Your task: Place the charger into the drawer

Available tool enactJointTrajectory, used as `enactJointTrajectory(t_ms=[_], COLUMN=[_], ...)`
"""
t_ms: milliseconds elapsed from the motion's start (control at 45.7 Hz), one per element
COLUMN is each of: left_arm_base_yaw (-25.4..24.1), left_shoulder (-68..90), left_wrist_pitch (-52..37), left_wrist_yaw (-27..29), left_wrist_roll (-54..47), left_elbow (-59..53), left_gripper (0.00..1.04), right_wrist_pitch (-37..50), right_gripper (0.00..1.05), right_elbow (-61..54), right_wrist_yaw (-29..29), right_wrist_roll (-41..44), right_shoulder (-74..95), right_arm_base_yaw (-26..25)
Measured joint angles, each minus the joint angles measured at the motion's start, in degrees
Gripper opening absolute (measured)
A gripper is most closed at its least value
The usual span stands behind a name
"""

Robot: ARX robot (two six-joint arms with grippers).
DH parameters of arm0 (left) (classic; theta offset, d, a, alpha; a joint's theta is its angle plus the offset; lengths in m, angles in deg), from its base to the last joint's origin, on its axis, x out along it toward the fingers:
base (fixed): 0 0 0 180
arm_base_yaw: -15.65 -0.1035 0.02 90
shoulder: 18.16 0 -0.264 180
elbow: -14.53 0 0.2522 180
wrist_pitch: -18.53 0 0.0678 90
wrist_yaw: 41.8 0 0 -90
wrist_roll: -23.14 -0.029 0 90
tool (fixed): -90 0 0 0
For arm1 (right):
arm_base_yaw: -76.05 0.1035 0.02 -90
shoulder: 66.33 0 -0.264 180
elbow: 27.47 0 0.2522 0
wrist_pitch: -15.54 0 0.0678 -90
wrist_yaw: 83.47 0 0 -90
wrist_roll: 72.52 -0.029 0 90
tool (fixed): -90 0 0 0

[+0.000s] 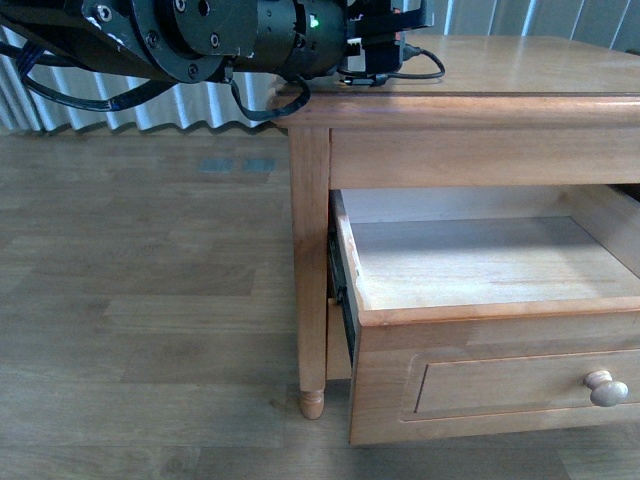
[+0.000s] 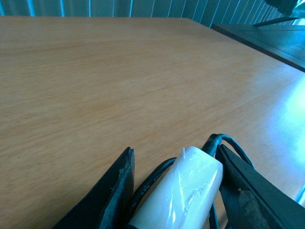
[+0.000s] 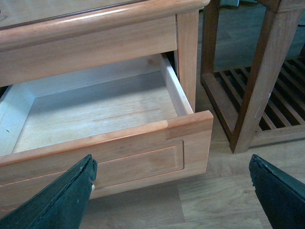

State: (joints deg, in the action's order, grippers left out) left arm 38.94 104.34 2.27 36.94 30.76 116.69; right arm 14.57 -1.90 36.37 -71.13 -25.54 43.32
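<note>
A wood-plank floor (image 1: 150,300) runs back to pale pleated curtains (image 1: 60,100), and a light-brown wooden desk (image 1: 540,60) fills the right of the front view. The small white rectangular charger (image 2: 183,191), with its thin black cable (image 2: 228,141) looped around it, is at the desk top near the left edge, a little back from the front-left corner.

The left jaws are closed on the charger. One black finger (image 2: 112,195) presses the cable loop on one side and the other finger (image 2: 255,195) presses the opposite side, with the white block between them. Whether the block rests on the surface or is clear of it I cannot tell.

Below the desk's front edge, the light-brown wooden drawer (image 1: 500,312), with a recessed panel front and a round pale knob (image 1: 606,388), stands pulled well out. Its pale interior is bare. The right jaws are spread wide and hold nothing, hovering in front of the drawer.

The step in hand looks like the lift and carry. The grip seems to bear on the cable as much as on the block, so slow, steady motion should keep it from slipping. I would raise it straight up until any hanging cable clears the desk top. Then I would carry it out past the front edge, not the left edge, since the drawer's opening lies forward of the front edge. It should come down over the middle of the drawer, away from the side walls, and be let go only when low inside.
</note>
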Motion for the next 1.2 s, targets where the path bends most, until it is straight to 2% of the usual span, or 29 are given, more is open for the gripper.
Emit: enactJointTrajectory(t_ms=[329, 745, 1205], left_arm_base_yaw=[6.58, 15.08, 17.05], left_shoulder=[-5.66, -5.09, 2.99], left_wrist_pitch=[-4.13, -2.82, 1.95], left_wrist_yaw=[-2.25, -4.39, -4.24], left_wrist_roll=[0.17, -1.16, 0.17], left_elbow=[-4.28, -4.85, -3.41], left_gripper=[0.48, 0.48, 0.48], right_wrist_pitch=[0.0, 0.0, 0.0], right_gripper=[0.96, 0.96, 0.96], right_elbow=[0.0, 0.0, 0.0], right_wrist_yaw=[0.0, 0.02, 0.0], right_wrist_roll=[0.0, 0.0, 0.0], right_shoulder=[0.0, 0.0, 0.0], right_arm_base_yaw=[0.02, 0.0, 0.0])
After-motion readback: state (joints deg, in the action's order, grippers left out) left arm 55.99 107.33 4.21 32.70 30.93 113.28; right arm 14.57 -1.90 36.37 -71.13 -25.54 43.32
